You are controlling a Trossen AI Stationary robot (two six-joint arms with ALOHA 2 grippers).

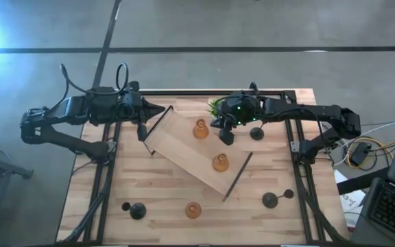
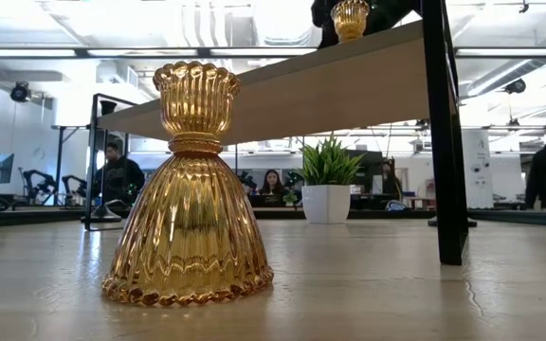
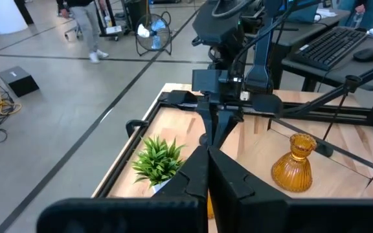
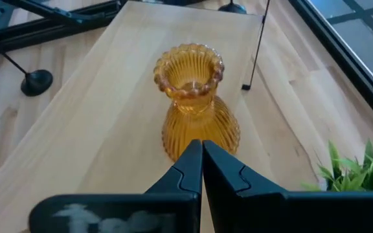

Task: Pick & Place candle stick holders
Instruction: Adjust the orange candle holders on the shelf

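Amber glass holder (image 4: 191, 107) stands upright on the wooden tray (image 4: 96, 123), just ahead of the right gripper (image 4: 203, 169), whose fingers are pressed together and empty. Back straight off (no sideways brush). Left gripper (image 3: 207, 178) likewise closed, waiting at the tray's end.

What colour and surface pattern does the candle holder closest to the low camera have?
Translucent amber-orange candle holder with vertical ribbing and a scalloped rim, clearest in the low view.

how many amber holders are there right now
3: two stand on the tray, one near the plant, one mid-tray; the third is on the table's front edge.
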